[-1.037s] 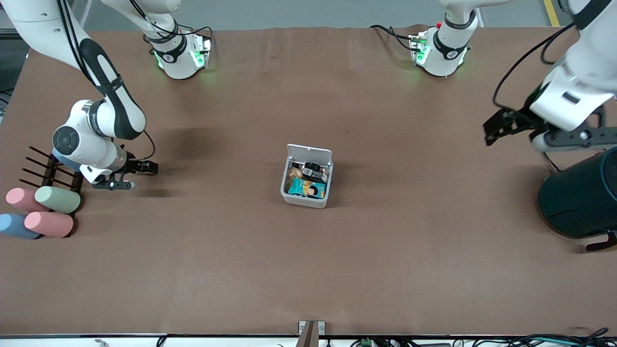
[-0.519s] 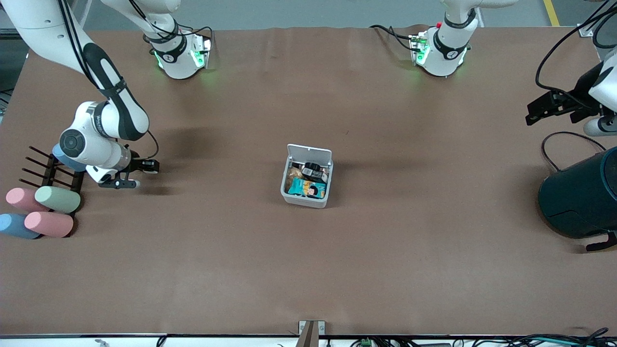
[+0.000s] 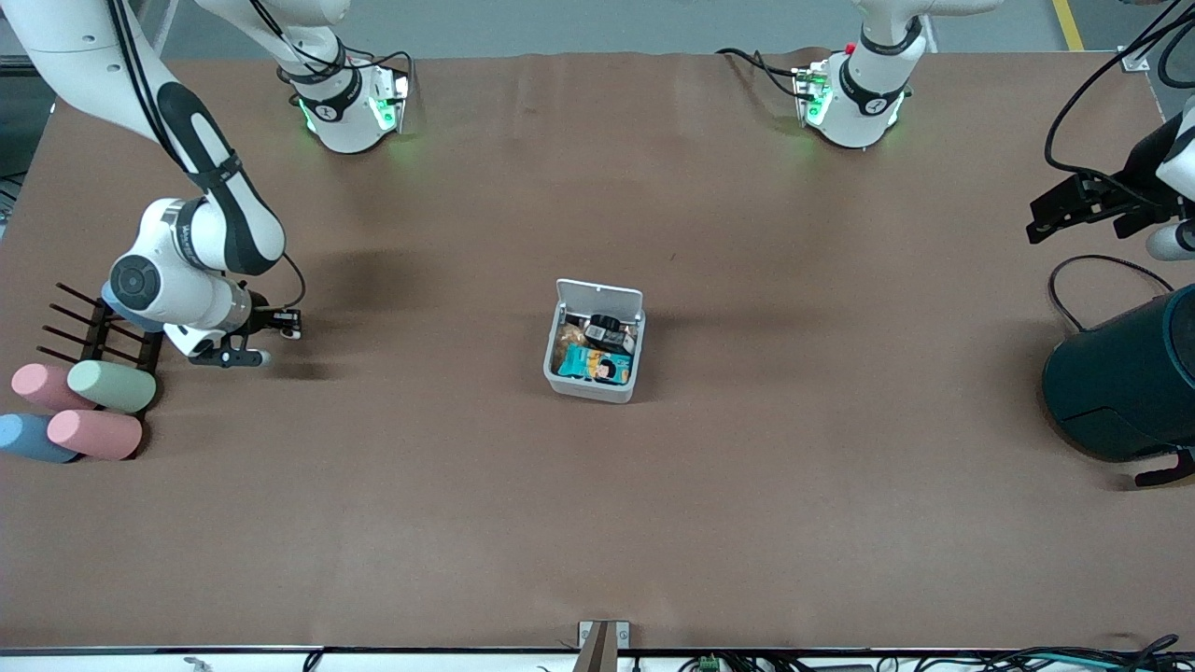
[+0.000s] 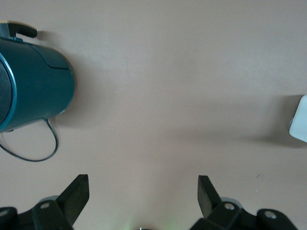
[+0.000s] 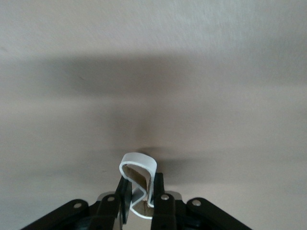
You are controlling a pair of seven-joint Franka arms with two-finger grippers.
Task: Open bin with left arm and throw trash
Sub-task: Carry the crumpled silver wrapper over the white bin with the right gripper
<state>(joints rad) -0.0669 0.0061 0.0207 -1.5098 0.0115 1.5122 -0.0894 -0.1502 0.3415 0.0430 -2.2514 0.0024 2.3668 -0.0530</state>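
Your left gripper (image 3: 1060,207), fingers spread and empty, has pulled back from the small white-grey plastic bin (image 3: 595,342), whose lid now stands open, while your right gripper (image 5: 140,191) is now clamped on a white looped scrap (image 5: 138,165), ready to carry over.

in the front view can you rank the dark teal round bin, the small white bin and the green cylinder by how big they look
1. The dark teal round bin, though the frame edge cuts it off.
2. The small white bin, lid up.
3. The green cylinder, less than half as big as the white bin.

All three lie about equally near the camera, so the order should hold.
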